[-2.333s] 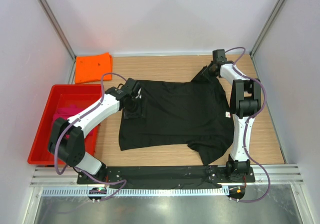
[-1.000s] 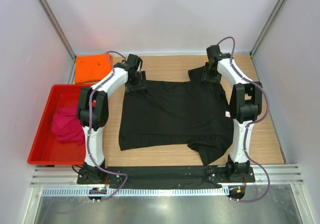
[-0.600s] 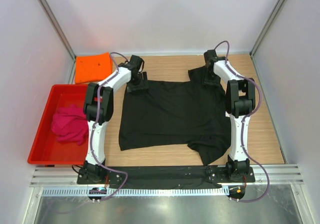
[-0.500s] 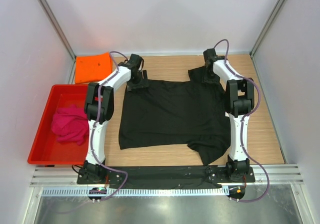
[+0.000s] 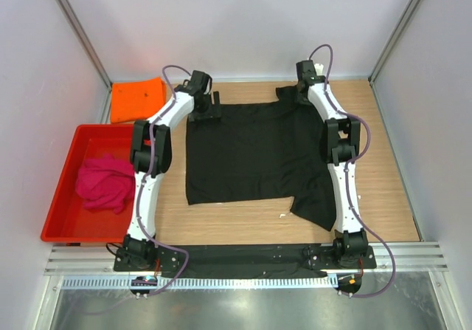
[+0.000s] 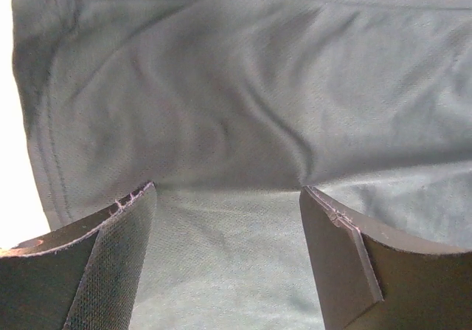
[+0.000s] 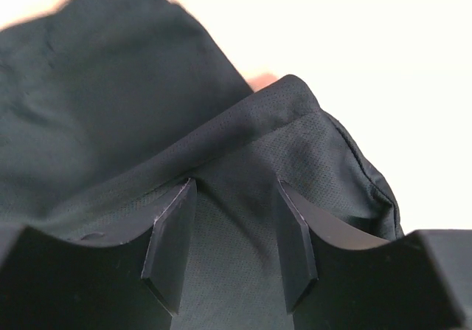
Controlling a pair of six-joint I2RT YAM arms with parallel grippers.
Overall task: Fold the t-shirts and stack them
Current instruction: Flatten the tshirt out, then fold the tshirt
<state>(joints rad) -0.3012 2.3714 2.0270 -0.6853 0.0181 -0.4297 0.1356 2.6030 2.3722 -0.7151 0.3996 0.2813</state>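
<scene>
While the right claw (image 7: pixel 230 245) is half open over the black t-shirt (image 5: pixel 254 149), the left claw (image 6: pixel 228 252) gapes

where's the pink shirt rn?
In the top view, the magenta-pink shirt lies bunched in the red tray at the table's left edge, nearer the camera than the folded orange shirt.

three t-shirts (image 5: pixel 254 153), one tray (image 5: pixel 65 186), two arms (image 5: pixel 166 123)

Up close, the right gripper (image 7: pixel 230 252) has its jaws part-closed over a raised fold of the black t-shirt (image 7: pixel 110 116), but they aren't pinching it. The fabric lies loose between the fingers (image 7: pixel 171 241). Behind is washed-out brightness, probably the bench.
</scene>
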